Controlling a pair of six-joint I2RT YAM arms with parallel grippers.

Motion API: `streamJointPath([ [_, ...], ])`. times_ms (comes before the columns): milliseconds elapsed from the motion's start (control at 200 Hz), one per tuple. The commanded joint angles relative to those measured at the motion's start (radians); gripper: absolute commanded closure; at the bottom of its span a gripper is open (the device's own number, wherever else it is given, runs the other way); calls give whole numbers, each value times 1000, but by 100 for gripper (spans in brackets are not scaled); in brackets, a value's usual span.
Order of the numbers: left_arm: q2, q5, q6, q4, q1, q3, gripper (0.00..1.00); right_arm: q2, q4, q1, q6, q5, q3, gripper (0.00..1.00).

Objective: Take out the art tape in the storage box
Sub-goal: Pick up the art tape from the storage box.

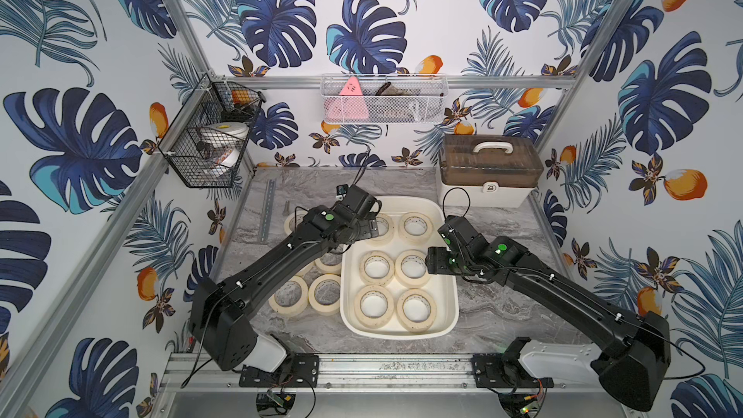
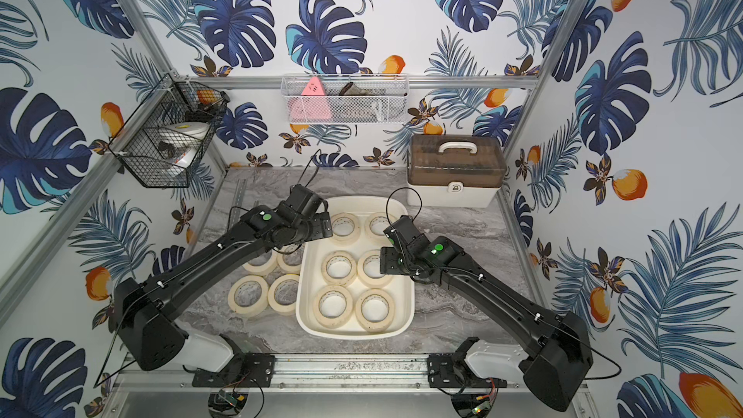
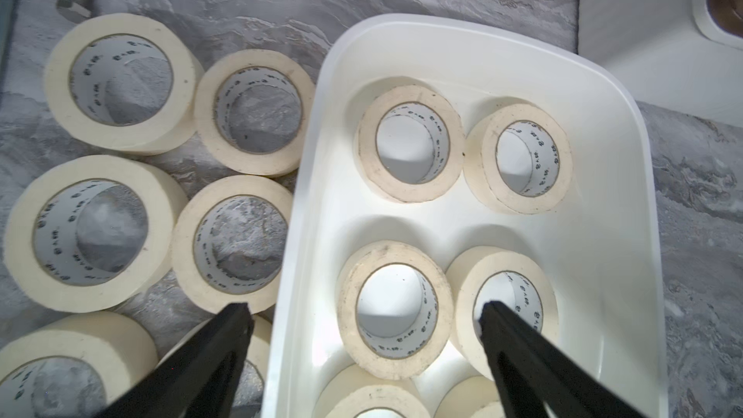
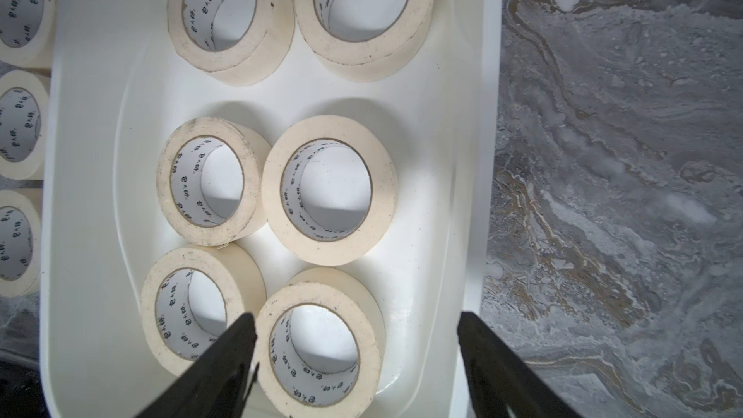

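Box (image 1: 445,307) w/ 6 tape rolls (image 1: 416,326).

Storage box (image 1: 446,287) mid-table (image 1: 502,315), long axis front to back. Six art tape rolls (image 1: 417,326) in it, three rows of two. Further rolls (image 1: 325,309) on the table just left of it. Handled case (image 1: 488,172) behind, to the right.
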Motion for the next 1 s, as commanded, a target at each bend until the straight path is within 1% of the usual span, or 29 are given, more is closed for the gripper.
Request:
streamJointPath([
  [0,69,-2,-19,23,-4,40,6,-18,-14,-9,1,32,-20,18],
  [175,187,24,-33,27,-4,98,7,-42,-4,-21,14,37,-57,17],
  [335,280,47,-39,26,-3,133,7,-34,29,-34,31,1,-71,18],
  [440,318,55,-42,33,-4,138,7,-15,80,-40,36,-31,-69,20],
  [545,328,61,-42,58,-4,123,7,41,137,-46,41,-64,-39,22],
  [725,336,62,-43,85,1,112,8,189,204,-58,50,-101,67,25],
  [791,326,57,-43,89,4,103,8,243,239,-63,51,-119,88,27],
  [861,303,52,-47,94,11,86,9,303,264,-69,52,-128,153,29],
  [996,289,72,-47,117,35,62,10,400,271,-77,51,-141,225,30],
])
